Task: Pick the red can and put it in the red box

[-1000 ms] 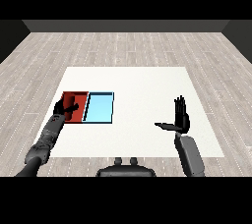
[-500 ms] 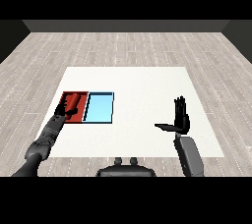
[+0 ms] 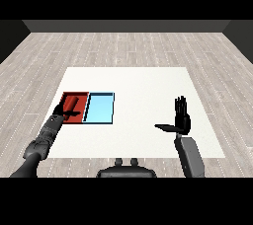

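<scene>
My left hand [image 3: 69, 111] reaches in from the lower left and lies over the red tray [image 3: 65, 98]. Its fingers point straight toward the tray's far side, with the thumb spread to the right. I can make out the red can; it lies in the red tray just beyond my fingers, and its shaded outline stands out there. My right hand [image 3: 182, 119] is held upright above the table at the right, well away from both trays. Its fingers are straight and the thumb sticks out to the left, with nothing in it.
The light blue tray [image 3: 99, 108] lies right beside the red tray, sharing its right wall, and holds nothing I can see. The white table [image 3: 138, 91] stretches between the trays and my right hand. Grey wooden floor surrounds the table.
Hardly anything differs. My left hand stays over the red tray with its fingers stretched out, and my right hand keeps its raised pose.
</scene>
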Available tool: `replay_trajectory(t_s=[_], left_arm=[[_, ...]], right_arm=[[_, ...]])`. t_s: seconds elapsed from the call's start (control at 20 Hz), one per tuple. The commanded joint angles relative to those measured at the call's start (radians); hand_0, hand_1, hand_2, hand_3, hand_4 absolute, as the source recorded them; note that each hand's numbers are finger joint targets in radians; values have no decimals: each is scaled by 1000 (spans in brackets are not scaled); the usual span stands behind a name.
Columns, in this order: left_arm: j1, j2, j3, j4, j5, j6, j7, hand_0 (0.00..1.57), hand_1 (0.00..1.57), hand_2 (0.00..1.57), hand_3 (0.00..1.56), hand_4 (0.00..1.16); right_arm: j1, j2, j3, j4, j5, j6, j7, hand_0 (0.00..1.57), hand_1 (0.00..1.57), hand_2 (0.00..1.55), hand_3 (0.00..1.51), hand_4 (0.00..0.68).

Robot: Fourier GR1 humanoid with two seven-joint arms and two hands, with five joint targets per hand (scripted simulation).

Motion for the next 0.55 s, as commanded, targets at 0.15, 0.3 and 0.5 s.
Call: replay_trajectory(t_s=[0.15,0.3,0.5], left_arm=[[47,-29,230,-202,229,67,-350,0,0,0,0,0],[49,-74,293,-335,310,-23,-528,0,0,0,0,0],[92,-92,296,-485,356,-181,-655,0,0,0,0,0]], right_arm=[[4,-17,-8,-21,-18,35,-5,0,0,0,0,0],[36,-15,-8,-22,-35,53,-12,0,0,0,0,0],[78,0,29,-28,-3,62,-49,0,0,0,0,0]])
